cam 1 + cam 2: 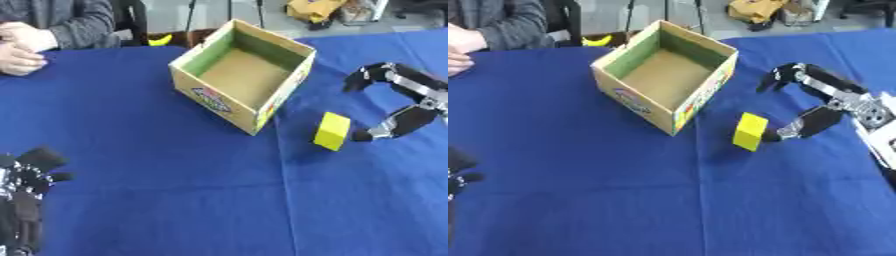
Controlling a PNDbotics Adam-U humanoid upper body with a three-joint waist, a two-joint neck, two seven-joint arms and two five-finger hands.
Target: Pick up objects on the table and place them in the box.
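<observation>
Blue cloth-covered counter (157, 200). Open cardboard box (243, 75) sits far-centre, turned at an angle to the counter edge, upright, opening up, interior tan floor with green inner walls, nothing visible inside. Printed label on its near-left outer wall.

Yellow block (332, 131) stands on the counter just right of and nearer than the box's near corner, apart from the box, tilted slightly, not lifted.

Right hand (833, 100) comes in from the right edge, black with silver parts, spread wide in a C shape: upper fingers (785, 72) reach toward the box's right side, lower one, likely the thumb (802, 125), points at the block. Its tip is just beside the block's right face; cannot tell if touching. Hand open, nothing held.

Left hand (26, 190) shows at near-left corner, low, fingers pointing right, relaxed open, idle, well apart from box and block.

Person's hands (22, 47) and grey sleeve at far-left edge resting on the counter, away from the box. Yellow and dark clutter on the floor beyond the far edge.
</observation>
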